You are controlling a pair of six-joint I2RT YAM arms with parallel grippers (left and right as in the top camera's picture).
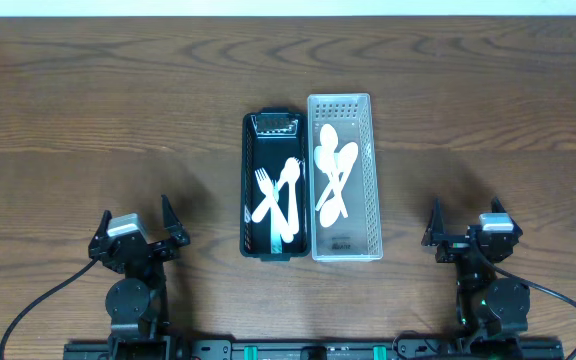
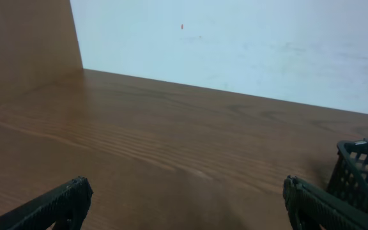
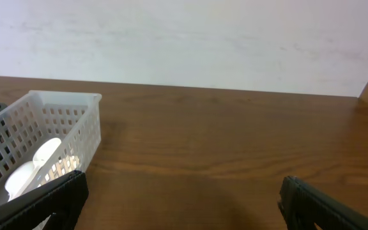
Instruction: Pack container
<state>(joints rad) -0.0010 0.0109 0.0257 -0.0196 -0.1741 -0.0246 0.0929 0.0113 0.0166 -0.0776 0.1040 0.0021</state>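
At the near edge of the brown wood-grain desk [image 1: 78, 110], the left arm [image 1: 128, 298] and the right arm [image 1: 495, 297] sit on their bases, well apart, 1 toward each corner. Both arms' jaws stand wide and hold nothing. In the left wrist view the 2 black fingertips [image 2: 59, 204] frame bare wood at the bottom corners. The right wrist view shows the same spread, with its fingertips [image 3: 53, 199] low in the frame.

Farther in, between the 2 arms and near the middle of the desk, 2 long narrow baskets lie side by side with their long walls touching or just apart. The black plastic mesh basket [image 1: 247, 190] is on the left arm's side and holds several white plastic forks [image 1: 278, 195], crossed over one another. A dark object [image 1: 275, 124] at its far end is too small to identify. Its far corner [image 2: 363, 167] shows at the right edge of the left wrist view.

The white perforated plastic basket [image 1: 374, 180] is on the right arm's side and holds several white plastic spoons [image 1: 334, 170], also crossed. The right wrist view catches its far end [image 3: 62, 121] with spoon bowls [image 3: 42, 156] inside.

Beyond the baskets the wood runs to a pale wall [image 3: 184, 38].
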